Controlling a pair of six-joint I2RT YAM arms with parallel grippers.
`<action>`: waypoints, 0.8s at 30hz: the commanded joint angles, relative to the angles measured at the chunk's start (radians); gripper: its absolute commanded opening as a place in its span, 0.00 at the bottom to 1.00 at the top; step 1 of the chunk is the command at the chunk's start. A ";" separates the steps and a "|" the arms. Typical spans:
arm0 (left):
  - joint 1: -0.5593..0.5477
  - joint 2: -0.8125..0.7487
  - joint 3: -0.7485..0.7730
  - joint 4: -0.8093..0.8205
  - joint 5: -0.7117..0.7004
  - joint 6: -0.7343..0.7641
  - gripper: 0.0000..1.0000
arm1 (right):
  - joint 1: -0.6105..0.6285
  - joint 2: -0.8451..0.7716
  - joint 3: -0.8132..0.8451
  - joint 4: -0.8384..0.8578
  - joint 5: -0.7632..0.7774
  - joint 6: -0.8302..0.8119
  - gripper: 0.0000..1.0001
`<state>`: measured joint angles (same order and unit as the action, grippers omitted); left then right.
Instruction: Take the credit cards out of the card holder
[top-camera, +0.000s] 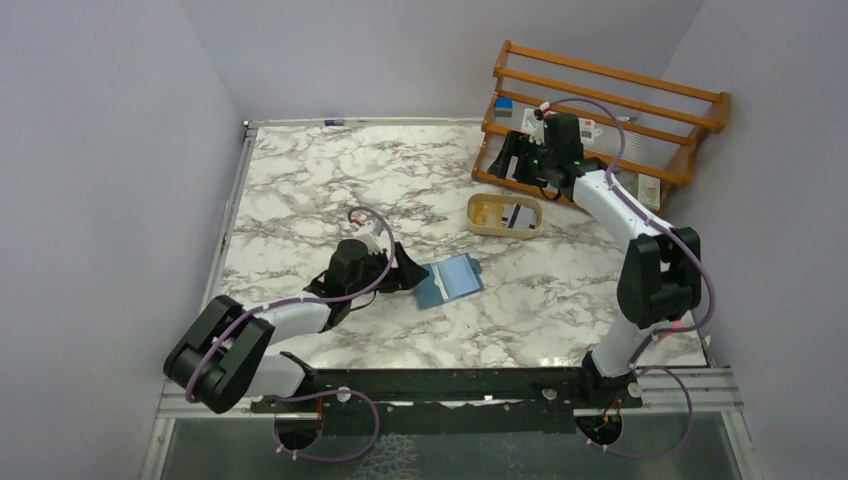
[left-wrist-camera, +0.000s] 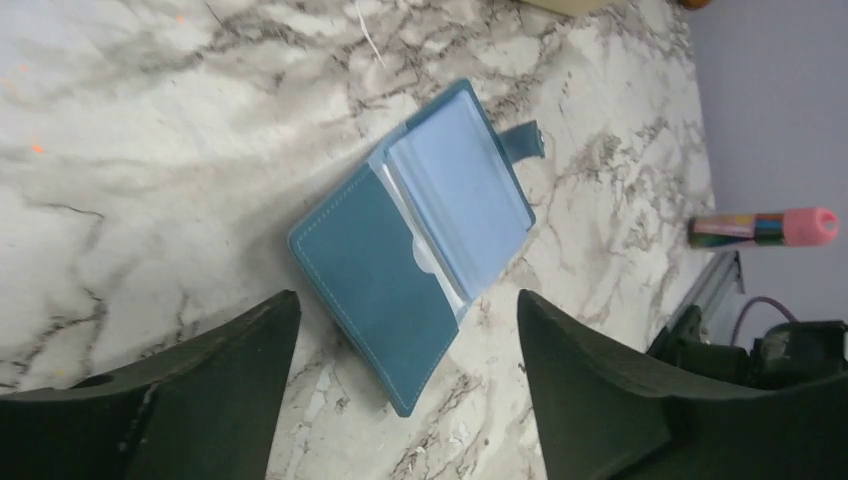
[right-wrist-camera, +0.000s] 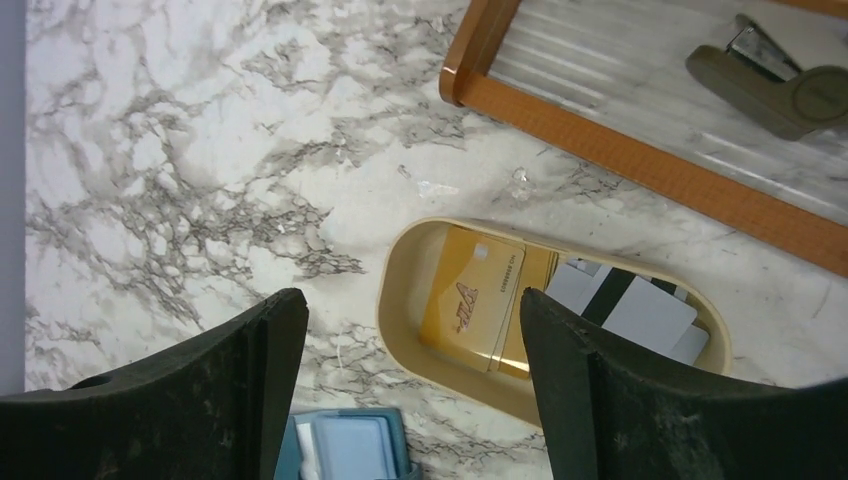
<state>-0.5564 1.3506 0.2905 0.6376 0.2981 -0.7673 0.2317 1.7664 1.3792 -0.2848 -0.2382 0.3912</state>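
**Card holder open on the marble, cards in the tray**

A white, grey-veined marble-patterned worktop (top-camera: 320, 190) sat between plain lilac walls. On it, near the middle, the small teal-blue folding card holder (top-camera: 449, 281) lay flat and spread open, its paler blue inside facing up and its closing tab sticking out from the far flap. The credit cards were out of it. The yellow-orange card (right-wrist-camera: 470, 300) and the whitish card (right-wrist-camera: 645, 315) lay side by side in a tan oval tray (top-camera: 475, 222), which stood on the worktop beyond the holder and apart from it.

The left fingers (top-camera: 398, 268) stood low, just beside the holder's left edge, spread apart and holding nothing. The right fingers (top-camera: 515, 160) hung above the tray, also spread wide and empty.

Behind the tray, an orange-brown wooden rack (top-camera: 610, 110) leaned in the far right corner, with an olive-grey stapler (right-wrist-camera: 780, 80) inside it. A marker with a pink cap (left-wrist-camera: 765, 228) lay at the worktop's edge.
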 joint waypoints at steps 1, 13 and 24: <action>0.011 -0.124 0.146 -0.437 -0.174 0.173 0.84 | 0.002 -0.152 -0.034 0.020 0.063 0.007 0.83; 0.088 -0.280 0.456 -0.805 -0.492 0.343 0.99 | 0.002 -0.465 -0.375 0.143 0.012 0.142 1.00; 0.440 -0.245 0.596 -0.859 -0.195 0.446 0.99 | 0.002 -0.656 -0.584 0.155 0.025 0.115 1.00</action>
<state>-0.1974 1.1065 0.8558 -0.1699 -0.0120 -0.3817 0.2317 1.1664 0.8371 -0.1665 -0.2108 0.5053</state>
